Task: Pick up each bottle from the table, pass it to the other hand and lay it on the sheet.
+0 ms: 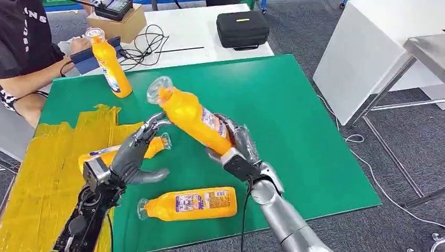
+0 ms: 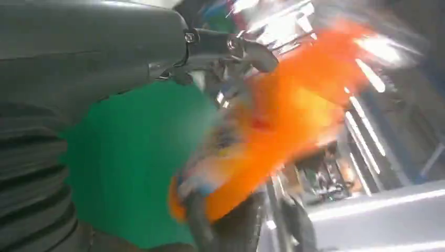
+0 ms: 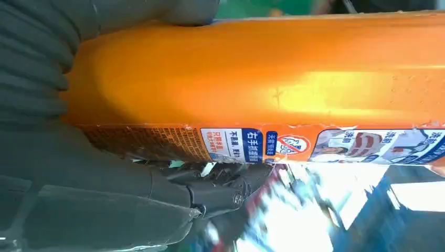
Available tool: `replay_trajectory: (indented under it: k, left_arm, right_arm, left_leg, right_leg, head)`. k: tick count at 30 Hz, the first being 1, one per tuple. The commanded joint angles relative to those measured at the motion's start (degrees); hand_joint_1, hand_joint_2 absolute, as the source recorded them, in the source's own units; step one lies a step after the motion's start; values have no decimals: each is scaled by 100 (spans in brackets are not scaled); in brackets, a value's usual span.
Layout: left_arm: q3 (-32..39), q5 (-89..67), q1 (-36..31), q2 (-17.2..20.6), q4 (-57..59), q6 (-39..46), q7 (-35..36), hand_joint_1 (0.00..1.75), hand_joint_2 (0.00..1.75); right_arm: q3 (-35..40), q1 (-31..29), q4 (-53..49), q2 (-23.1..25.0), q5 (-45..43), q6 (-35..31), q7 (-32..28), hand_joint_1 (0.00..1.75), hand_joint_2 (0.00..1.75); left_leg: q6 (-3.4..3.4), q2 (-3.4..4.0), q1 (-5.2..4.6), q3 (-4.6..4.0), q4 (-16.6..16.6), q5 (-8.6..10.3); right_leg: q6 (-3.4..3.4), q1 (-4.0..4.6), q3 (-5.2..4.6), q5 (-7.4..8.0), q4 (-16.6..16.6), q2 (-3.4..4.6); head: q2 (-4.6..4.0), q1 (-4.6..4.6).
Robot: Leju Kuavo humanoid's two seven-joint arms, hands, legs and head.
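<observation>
Orange plastic marks every bottle in the head view. The right robot hand point(image 1: 237, 147) grips the raised bottle point(image 1: 191, 114) around its lower body, holding it tilted in the air above the green tabletop point(image 1: 294, 115), its clear cap pointing up and toward the person. The left robot hand point(image 1: 135, 155) hovers just beside it with its fingers apart and nothing in them; its metal fingertips reach toward the bottle's neck, and I cannot tell whether they touch. Behind this hand a second bottle point(image 1: 107, 155) lies partly hidden at the edge of the crinkled yellow sheet point(image 1: 47, 173). A third bottle point(image 1: 191, 203) lies on its side on the green, label up, near the front edge. A fourth bottle point(image 1: 110, 64) stands upright at the far edge, next to a seated person's arm point(image 1: 34, 71). A black case point(image 1: 242, 29) and a cardboard box point(image 1: 116, 22) sit on the white table beyond.

From the left wrist, motion blur smears the bottle point(image 2: 283, 126) into an orange streak against green; the grey ribbed cover is sharp.

From the right wrist, the bottle's point(image 3: 273, 79) smooth glossy side runs across the picture, its printed label cut off at the edge, with the dark fingers point(image 3: 220, 189) wrapped beneath.
</observation>
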Motion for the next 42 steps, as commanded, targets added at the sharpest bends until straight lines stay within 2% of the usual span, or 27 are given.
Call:
replay_trajectory:
  k: [1,6,25,35,39,42]
  left_arm:
    - [727,1288,-725,-551,1524,-11,969,0,175]
    - [743,1713,-613,-565,1405,196,1174,0,175]
    - [625,1941,-513,-598,1210,210,1317,0,175]
    - [75,2054,-360,-585,140,244,1443,0,175]
    - [-9,2149,-368,-536,-71,272,1446,0,175]
    - [-57,2172,-348,-524,-181,275,1441,0,175]
  right_arm:
    - [21,26,-84,226,-97,-699,-144,175,175]
    - [48,-7,-140,247,-188,-1024,-118,175,175]
    - [241,-88,-31,256,-143,-986,10,175,175]
    - [831,-319,875,359,272,-545,391,175,175]
    - [1128,-442,1376,551,342,-207,524,175,175]
    - [1180,-550,1615,629,440,-327,562,175,175]
  left_leg:
    - [-13,-3,7,16,0,-5]
    - [-15,5,6,15,0,-5]
    - [-21,12,12,18,3,-11]
    - [-20,18,14,15,6,-12]
    - [-23,23,16,17,4,-13]
    - [-23,21,15,19,3,-14]
  right_leg:
    - [-10,7,19,-6,-2,-10]
    - [-9,7,16,-5,-1,-1]
    - [-14,13,21,-8,-1,4]
    - [-13,14,19,-7,0,11]
    - [-15,16,22,-6,-2,15]
    - [-16,15,22,-8,-1,13]
  head:
    - [0,0]
    - [0,0]
    - [0,0]
    - [0,0]
    - [0,0]
    - [0,-2]
